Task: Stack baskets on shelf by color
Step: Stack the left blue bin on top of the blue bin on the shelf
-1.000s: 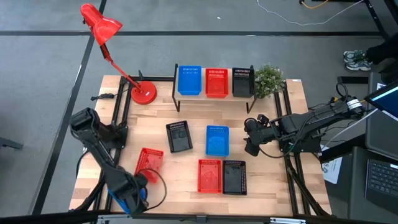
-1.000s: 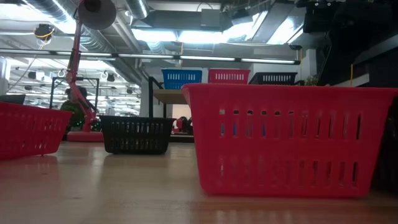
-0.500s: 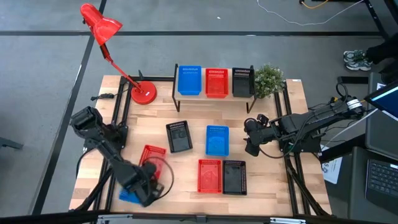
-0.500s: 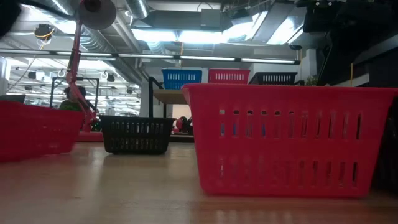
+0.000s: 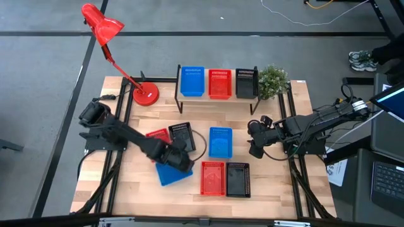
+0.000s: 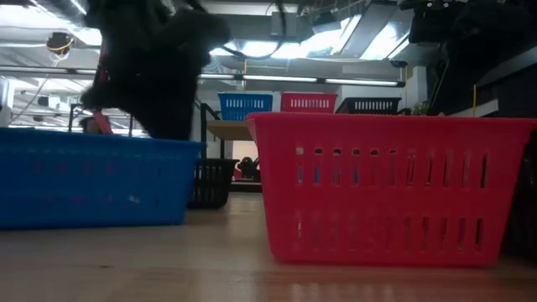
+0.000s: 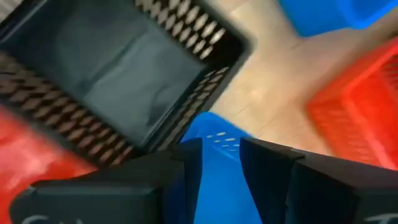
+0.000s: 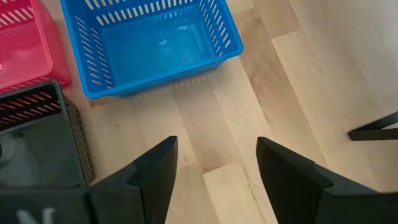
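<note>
Swung rightward from the near-left worktop corner, left hand (image 5: 178, 161) clenched on blue basket (image 5: 172, 173), now beside black basket (image 5: 183, 138) and red basket (image 5: 158, 136). Right hand (image 5: 255, 140) released, waiting at right. Risks clipping neighbouring baskets en route to far shelf (image 5: 218, 98).

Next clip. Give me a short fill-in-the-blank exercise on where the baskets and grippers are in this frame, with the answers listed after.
1. The shelf carries three baskets, ordered blue, red, then ____ toward the plant.
2. The left gripper grips the wall of a ____ basket.
3. The right gripper hangs over bare wood with its fingers ____.
4. In the low view, the basket closest to the camera is ____.

Missing words: black; blue; open; red
</note>
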Available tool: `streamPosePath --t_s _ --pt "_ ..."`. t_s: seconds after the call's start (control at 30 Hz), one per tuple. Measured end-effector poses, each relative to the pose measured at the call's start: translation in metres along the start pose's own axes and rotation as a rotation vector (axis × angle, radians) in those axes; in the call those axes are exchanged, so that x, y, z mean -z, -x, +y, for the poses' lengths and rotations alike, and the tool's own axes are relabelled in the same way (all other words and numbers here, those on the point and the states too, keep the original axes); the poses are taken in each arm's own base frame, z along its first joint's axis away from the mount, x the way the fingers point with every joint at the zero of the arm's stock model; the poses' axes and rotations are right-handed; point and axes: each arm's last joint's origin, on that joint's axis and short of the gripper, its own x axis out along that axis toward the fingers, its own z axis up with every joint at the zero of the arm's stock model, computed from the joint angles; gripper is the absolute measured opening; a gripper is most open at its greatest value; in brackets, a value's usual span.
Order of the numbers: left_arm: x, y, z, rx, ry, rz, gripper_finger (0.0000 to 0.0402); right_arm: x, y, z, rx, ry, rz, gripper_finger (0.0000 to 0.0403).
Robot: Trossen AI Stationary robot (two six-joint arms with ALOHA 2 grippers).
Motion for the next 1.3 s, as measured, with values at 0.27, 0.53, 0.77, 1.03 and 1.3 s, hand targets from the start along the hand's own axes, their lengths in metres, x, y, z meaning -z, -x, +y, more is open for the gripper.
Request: streamPosePath --t_s 0.27,0.53,0.77,1.03,1.3 --pt "0.002 0.018 -0.024 0.304 -0.147 0.081 0.0100 0.000 0.000 0.000 0.000 0.001 0.001 0.0217" --pt "0.059 0.041 -0.033 0.423 -0.386 0.266 0.0093 0.000 0.000 0.000 0.001 0.000 0.000 0.0217" --pt "0.093 0.058 -0.032 0.441 -0.453 0.324 0.0093 0.000 0.000 0.000 0.016 -0.002 -0.011 0.0217" --pt "0.087 0.050 -0.019 0.281 -0.469 0.299 0.0093 -0.004 0.000 0.001 0.015 -0.016 -0.061 0.0217" --pt "0.086 0.048 -0.014 0.277 -0.583 0.375 0.0093 -0.004 0.000 0.001 0.014 -0.013 -0.060 0.0217"
